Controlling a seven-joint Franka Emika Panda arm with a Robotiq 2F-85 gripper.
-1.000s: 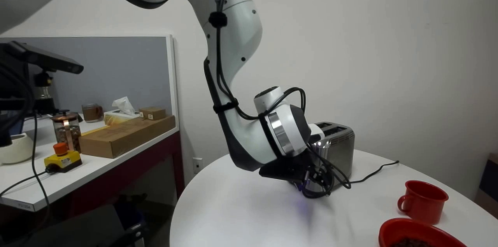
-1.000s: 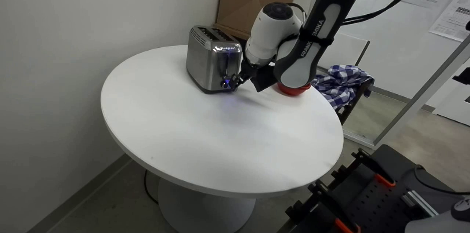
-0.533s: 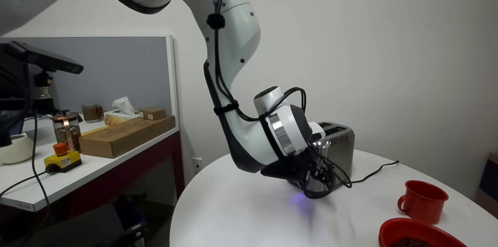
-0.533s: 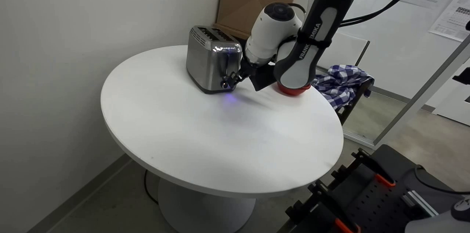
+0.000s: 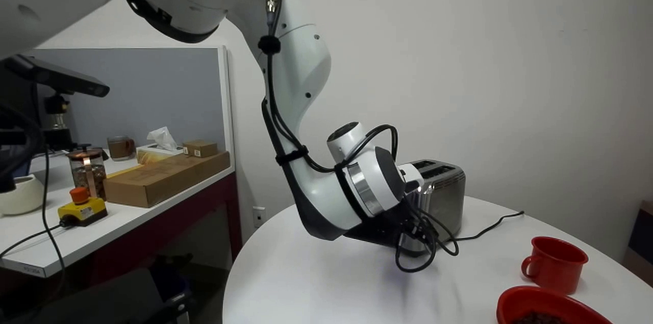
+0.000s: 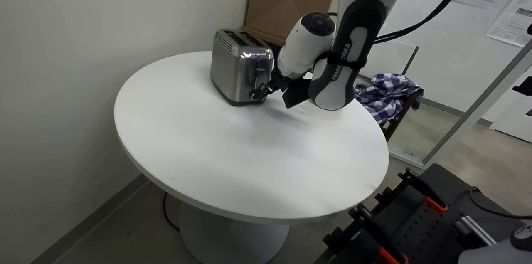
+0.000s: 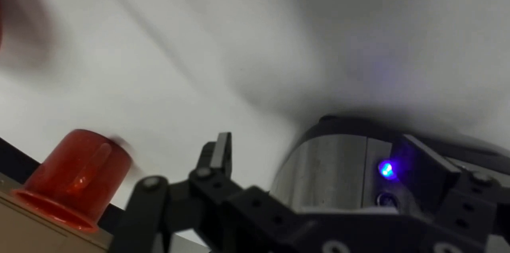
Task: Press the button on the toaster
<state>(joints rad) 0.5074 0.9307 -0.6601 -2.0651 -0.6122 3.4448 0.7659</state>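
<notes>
White table (image 6: 208,151), end effector (image 7: 320,155) spread beside toaster (image 6: 230,68), blue lamp (image 7: 386,169) only in wrist view.

Silver two-slot toaster (image 6: 226,72), upright on white table (image 6: 232,160), light (image 7: 386,169) (blue) glowing on end

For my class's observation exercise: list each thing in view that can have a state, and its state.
Gripper: open
Toaster: standing upright
Toaster's blue light: lit
Red cup: upright
Red bowl: holding something dark
Tissue box: open, tissue sticking out
Glass coffee press: lid on
Long cardboard box: closed on top
Checked cloth: crumpled
Red stop button: pressed or not, cannot tell
</notes>
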